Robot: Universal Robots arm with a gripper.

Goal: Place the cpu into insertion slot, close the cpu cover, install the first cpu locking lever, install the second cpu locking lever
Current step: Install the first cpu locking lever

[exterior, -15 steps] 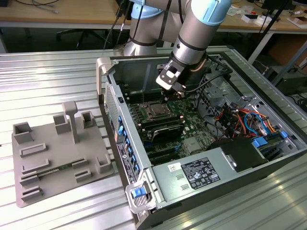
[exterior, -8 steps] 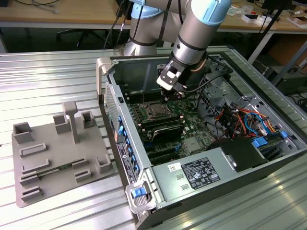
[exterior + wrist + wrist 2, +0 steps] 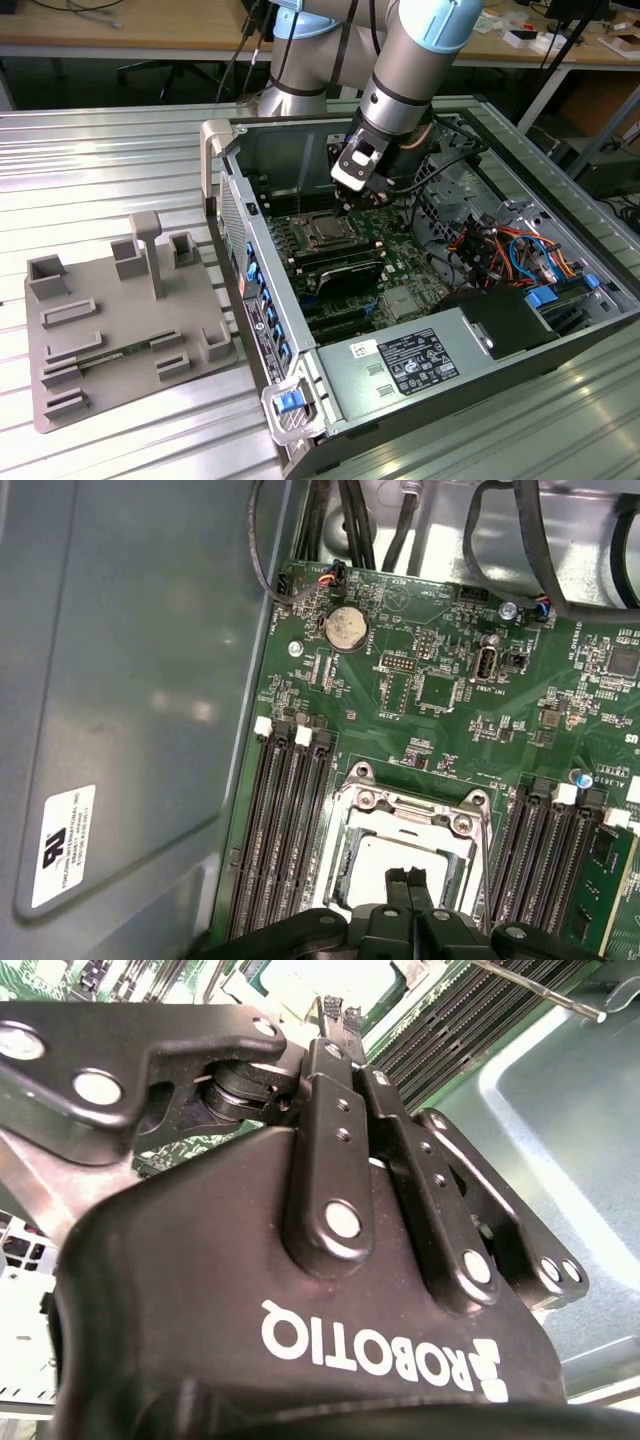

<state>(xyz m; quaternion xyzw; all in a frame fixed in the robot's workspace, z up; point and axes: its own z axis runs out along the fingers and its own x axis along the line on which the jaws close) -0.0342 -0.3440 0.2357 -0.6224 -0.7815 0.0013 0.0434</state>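
Hovering the gripper (image 3: 411, 882), fingers pinched together and empty, directly over the cpu (image 3: 364, 870). Lying framed by the cpu cover (image 3: 410, 812), mid-frame in the exterior view.

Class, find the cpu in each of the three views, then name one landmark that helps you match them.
Exterior view: the cpu is the silvery square just under the tool.
First wrist view: the pale square framed by the cpu cover.
Second wrist view: the pale patch past the tool.
Shared landmark: the long black memory slots flanking it.
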